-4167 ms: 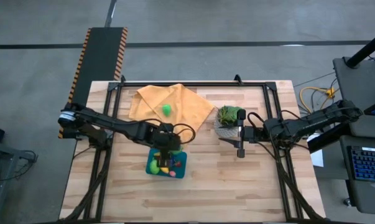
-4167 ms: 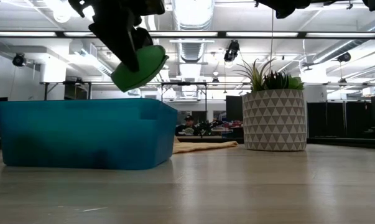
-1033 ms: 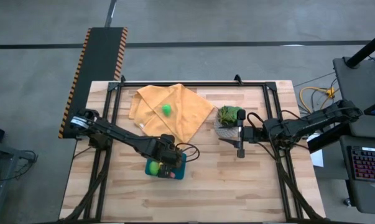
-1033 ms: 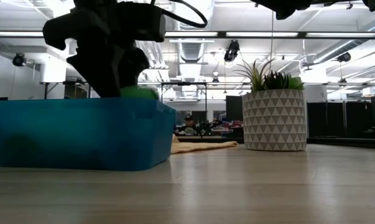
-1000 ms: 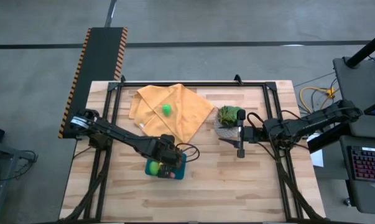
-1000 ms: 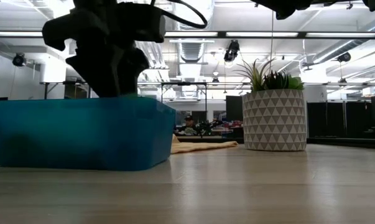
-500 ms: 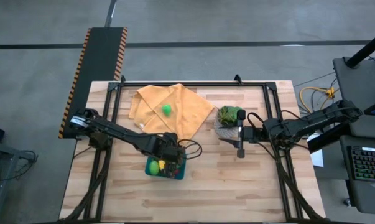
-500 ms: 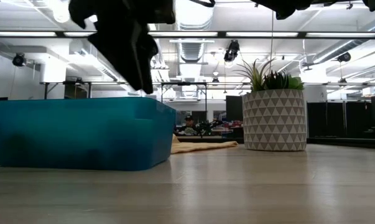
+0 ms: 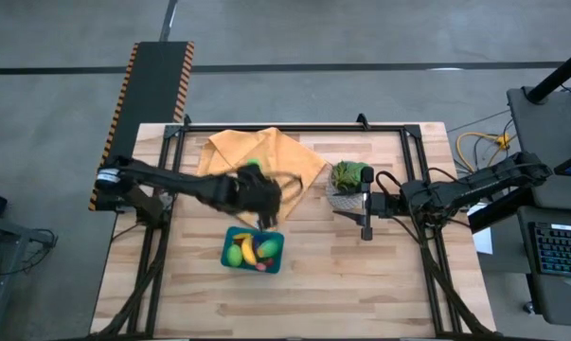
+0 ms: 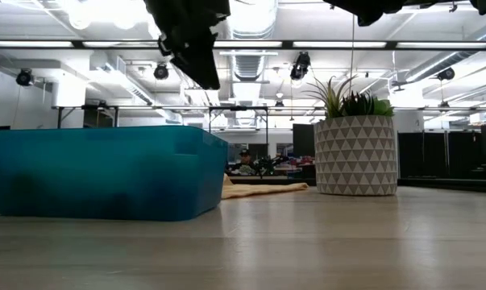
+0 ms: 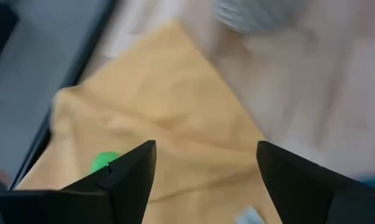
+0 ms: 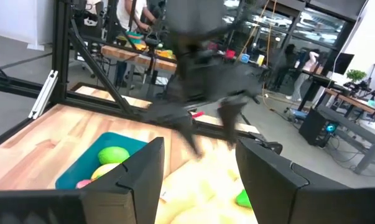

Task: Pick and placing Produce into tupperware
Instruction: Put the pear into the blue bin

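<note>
Teal tupperware sits mid-table holding several produce pieces; a large green one has been dropped in since a moment ago. Left gripper, fingers spread and empty, has lifted out and swung toward the orange cloth, where one green piece remains, probably the next pick. Right gripper waits beside the potted plant, half-parted, holding nothing.
</note>
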Tool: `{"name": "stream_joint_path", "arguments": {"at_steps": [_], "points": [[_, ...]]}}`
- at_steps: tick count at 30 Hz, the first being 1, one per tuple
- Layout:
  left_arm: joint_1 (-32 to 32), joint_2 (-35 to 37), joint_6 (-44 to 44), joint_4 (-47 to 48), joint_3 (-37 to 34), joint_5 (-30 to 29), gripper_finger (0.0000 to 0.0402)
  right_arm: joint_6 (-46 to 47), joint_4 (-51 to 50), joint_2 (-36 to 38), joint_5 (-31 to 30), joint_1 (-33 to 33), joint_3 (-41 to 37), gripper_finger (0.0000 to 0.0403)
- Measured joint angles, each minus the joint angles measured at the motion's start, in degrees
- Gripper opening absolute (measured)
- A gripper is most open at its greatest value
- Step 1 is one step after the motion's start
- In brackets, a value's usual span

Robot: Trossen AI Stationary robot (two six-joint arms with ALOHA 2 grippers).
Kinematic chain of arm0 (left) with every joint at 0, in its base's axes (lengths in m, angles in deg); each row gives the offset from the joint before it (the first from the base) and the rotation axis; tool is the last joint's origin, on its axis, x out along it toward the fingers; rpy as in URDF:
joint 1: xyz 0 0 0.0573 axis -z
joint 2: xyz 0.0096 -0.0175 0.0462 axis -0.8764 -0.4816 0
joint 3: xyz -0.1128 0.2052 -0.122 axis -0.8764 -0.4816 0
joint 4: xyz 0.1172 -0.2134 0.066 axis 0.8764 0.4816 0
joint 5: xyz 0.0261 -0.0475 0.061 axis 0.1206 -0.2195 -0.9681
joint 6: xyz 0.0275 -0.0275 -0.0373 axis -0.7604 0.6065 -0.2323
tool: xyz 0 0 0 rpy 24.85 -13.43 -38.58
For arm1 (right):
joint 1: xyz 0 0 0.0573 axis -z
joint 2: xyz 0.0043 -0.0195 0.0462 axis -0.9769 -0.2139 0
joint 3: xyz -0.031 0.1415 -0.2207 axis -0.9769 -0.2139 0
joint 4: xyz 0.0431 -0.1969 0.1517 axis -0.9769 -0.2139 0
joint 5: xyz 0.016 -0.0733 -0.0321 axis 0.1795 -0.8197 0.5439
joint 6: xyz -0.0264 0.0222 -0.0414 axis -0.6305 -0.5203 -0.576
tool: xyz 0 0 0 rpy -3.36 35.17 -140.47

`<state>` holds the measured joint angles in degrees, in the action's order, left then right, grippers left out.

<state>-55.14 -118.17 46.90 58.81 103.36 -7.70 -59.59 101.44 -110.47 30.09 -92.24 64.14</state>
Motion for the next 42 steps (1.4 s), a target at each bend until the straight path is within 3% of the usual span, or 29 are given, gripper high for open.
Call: {"name": "stream_joint_path", "arguments": {"at_steps": [8,14,16,35,42], "points": [[-15.98,5.25,13.71,-0.67,-0.34,0.09,0.0263,0.75,0.02,0.00,0.00,0.00,0.00,0.0192],[-26.58,5.50,16.55,-3.51,-0.38,12.08,0.0263,0.77,0.02,0.00,0.02,-0.01,0.00,0.0192],[-28.64,4.87,18.12,-4.32,-0.36,13.41,0.0263,0.75,0.02,-0.01,0.00,0.00,0.00,0.0192],[-36.31,3.70,14.92,-13.46,-0.69,12.90,0.0263,0.74,0.04,-0.02,0.02,0.00,0.00,0.0192],[-39.34,3.58,15.26,-7.51,-1.17,19.28,0.0263,0.74,0.04,0.00,0.02,-0.02,0.00,0.0192]]}}
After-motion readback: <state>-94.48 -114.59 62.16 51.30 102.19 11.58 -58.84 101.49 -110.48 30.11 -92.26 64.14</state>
